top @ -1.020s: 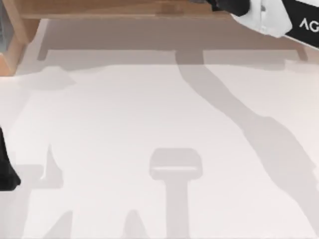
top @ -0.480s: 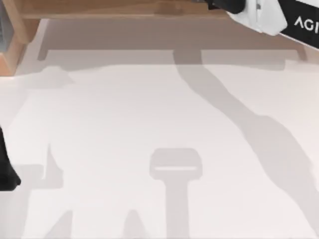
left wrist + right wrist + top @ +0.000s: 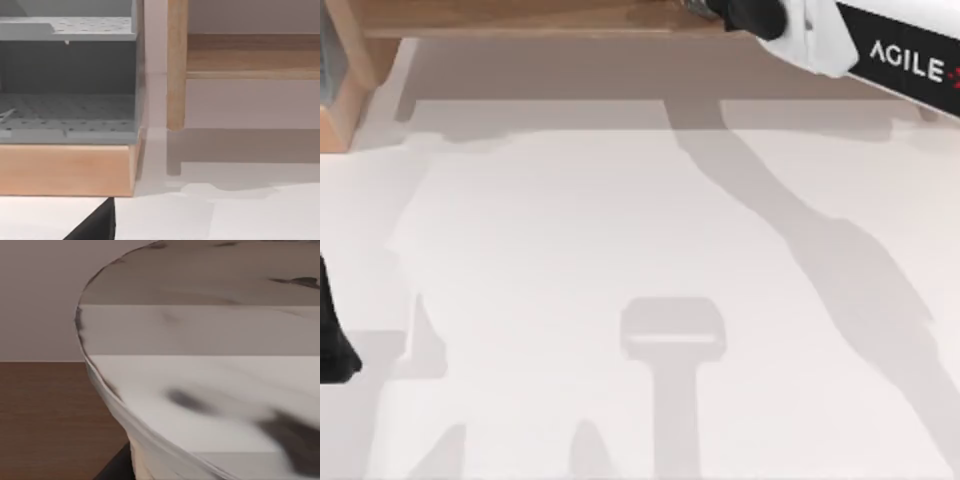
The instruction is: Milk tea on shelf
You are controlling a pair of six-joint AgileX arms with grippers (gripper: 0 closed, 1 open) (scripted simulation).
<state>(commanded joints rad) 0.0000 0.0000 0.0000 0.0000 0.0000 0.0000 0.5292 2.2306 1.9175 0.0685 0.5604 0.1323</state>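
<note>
Now right arm (image 3: 880, 50) reaches over shelf (image 3: 520, 18) at far edge; milk tea (image 3: 210, 390) close against its wrist camera, grip state unclear. Left arm (image 3: 332, 340) parked at table's left.

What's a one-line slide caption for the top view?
Right arm reaching over the wooden shelf at the table's far edge, left arm parked at the left.

I see the long light-brown wooden board shelf (image 3: 520, 18) along the top view's upper edge; the white-lidded milk tea cup (image 3: 210, 390) looms close before my right wrist camera.
</note>
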